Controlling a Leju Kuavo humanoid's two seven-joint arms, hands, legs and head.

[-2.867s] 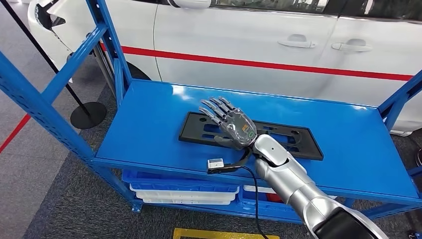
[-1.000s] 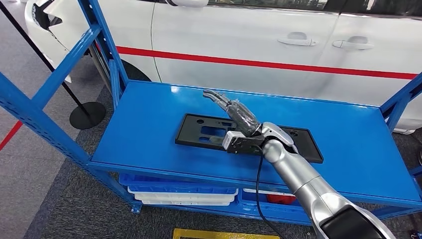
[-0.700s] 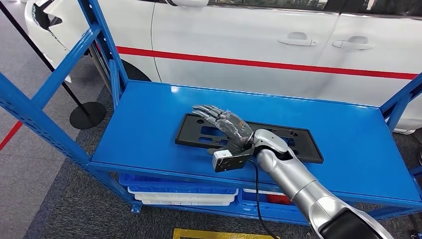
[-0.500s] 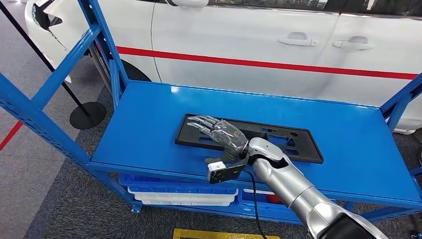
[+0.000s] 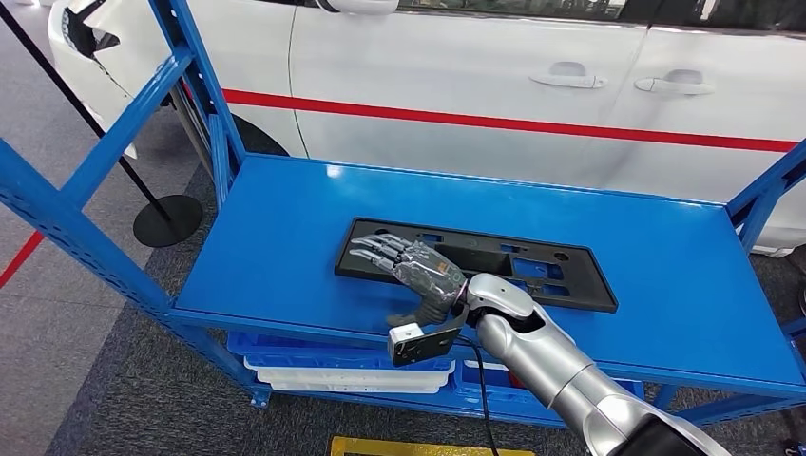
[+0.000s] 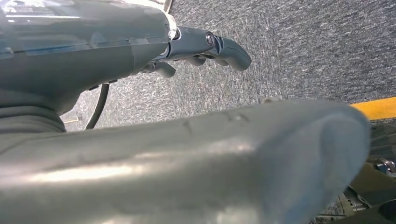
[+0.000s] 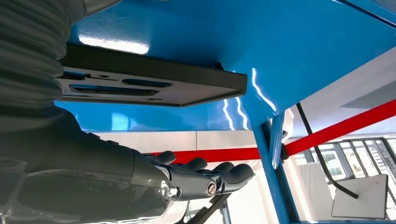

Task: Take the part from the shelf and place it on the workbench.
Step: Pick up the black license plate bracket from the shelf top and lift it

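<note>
Head view: the part (image 5: 475, 266) — a flat black plate with cut-outs — lies flat on the blue shelf (image 5: 285, 237), near its centre. The right hand (image 5: 411, 266) hovers over the plate's end at 9 o'clock, fingers extended and apart, grasping nothing; whether the fingertips touch the plate cannot be told. A white car (image 5: 475, 85) with a red stripe stands at 12 o'clock behind the shelf. The left hand (image 6: 140, 93) hangs over grey carpet (image 6: 303, 46) — fingers extended, nothing seen in it.
</note>
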